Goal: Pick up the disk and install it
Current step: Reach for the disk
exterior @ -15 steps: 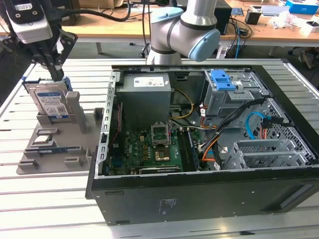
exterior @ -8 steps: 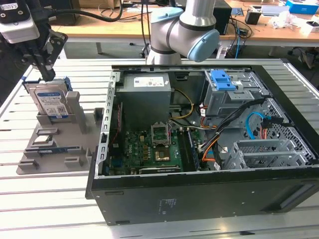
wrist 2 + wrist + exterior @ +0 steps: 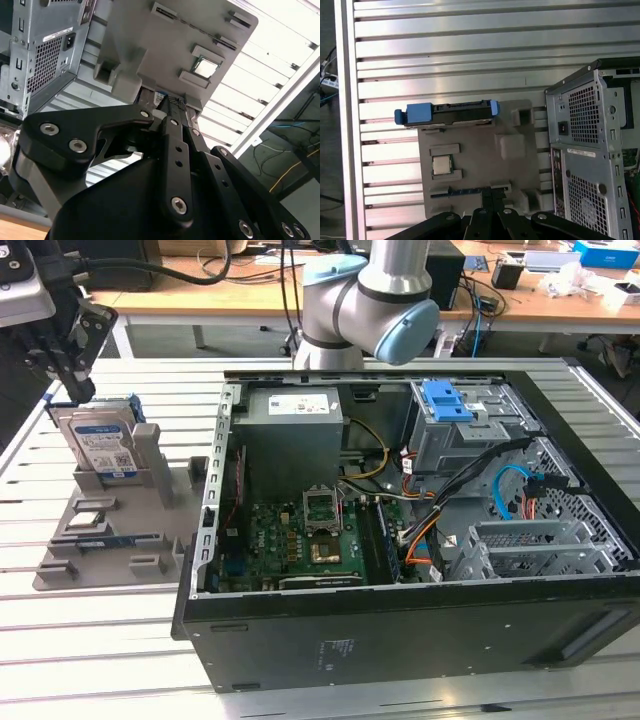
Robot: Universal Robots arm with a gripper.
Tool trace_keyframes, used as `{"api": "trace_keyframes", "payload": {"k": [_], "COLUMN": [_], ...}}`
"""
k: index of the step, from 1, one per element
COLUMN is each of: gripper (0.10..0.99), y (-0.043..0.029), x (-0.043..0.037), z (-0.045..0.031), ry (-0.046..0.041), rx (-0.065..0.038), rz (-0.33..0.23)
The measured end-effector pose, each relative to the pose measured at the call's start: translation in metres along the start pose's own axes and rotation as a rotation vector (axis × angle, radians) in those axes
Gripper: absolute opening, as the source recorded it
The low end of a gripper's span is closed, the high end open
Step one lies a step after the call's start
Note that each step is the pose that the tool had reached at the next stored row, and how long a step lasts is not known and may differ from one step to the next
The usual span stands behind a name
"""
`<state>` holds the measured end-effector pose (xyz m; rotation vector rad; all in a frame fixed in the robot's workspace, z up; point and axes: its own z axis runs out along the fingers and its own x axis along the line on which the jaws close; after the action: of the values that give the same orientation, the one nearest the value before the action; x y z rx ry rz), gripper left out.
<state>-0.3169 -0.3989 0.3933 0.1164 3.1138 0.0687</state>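
The disk (image 3: 100, 445), a silver drive with a white-and-blue label in a blue carrier, stands upright in a slot of the grey holder (image 3: 110, 560) at the exterior view's left. My gripper (image 3: 74, 388) hangs just above its upper edge, apart from it, fingers together with nothing between them. In the first wrist view the disk (image 3: 450, 113) shows edge-on with blue carrier ends, beyond my gripper (image 3: 491, 200). In the second wrist view my gripper (image 3: 176, 104) points at the holder (image 3: 165, 45), and a sliver of the disk (image 3: 160, 96) shows beside the fingertips.
The open computer case (image 3: 400, 640) lies right of the holder, with a grey power-supply box (image 3: 295, 425), motherboard (image 3: 300, 540), cables and a drive bay with a blue latch (image 3: 447, 400). A processor chip (image 3: 441, 164) and memory stick (image 3: 470, 190) rest on the holder. The table is slatted aluminium (image 3: 470, 50).
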Motion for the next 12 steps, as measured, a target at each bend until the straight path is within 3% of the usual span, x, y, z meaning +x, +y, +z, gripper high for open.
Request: {"api": "trace_keyframes", "payload": {"k": [3,12], "gripper": [0.102,0.102], "y": [-0.0007,-0.0019], "x": [0.0101,0.0259], "z": [-0.0002,-0.0006], "ry": [-0.0001,-0.0001], "rx": [0.000,0.000], "rz": [0.000,0.000]}}
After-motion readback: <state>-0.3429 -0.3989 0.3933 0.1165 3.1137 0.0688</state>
